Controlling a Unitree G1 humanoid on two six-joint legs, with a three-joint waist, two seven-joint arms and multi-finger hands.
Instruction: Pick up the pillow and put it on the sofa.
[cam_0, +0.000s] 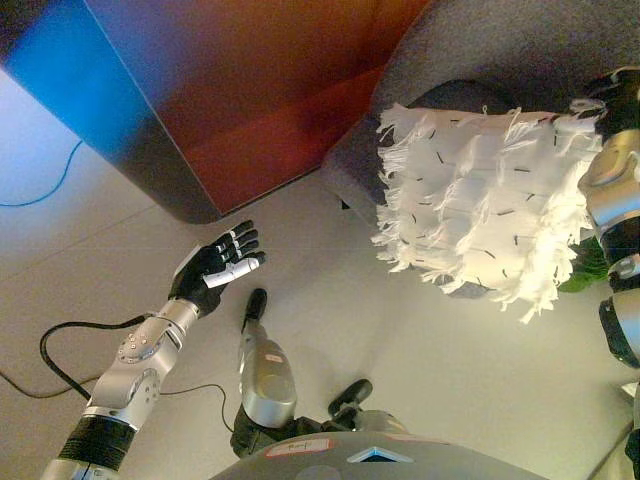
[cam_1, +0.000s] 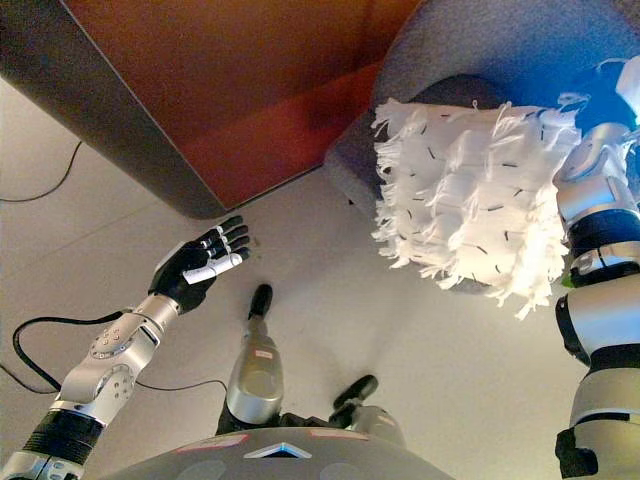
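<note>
Pillow, white and fringed, hung in front of the grey sofa, its long axis running across our view toward our right hand. That hand sat at the pillow's right edge; its fingers were nearly closed, though we could not tell whether they were opening or closing. Our left hand hovered spread and empty, well apart over the floor.

A pale, smooth floor fills the lower half of the frame and runs up the left edge. On it, at the upper middle, stands a large piece of furniture with a reddish-brown side and a dark rounded corner (what kind it is cannot be told). At the upper right, a grey sofa rests on the floor, its curved base just beside that furniture.
</note>
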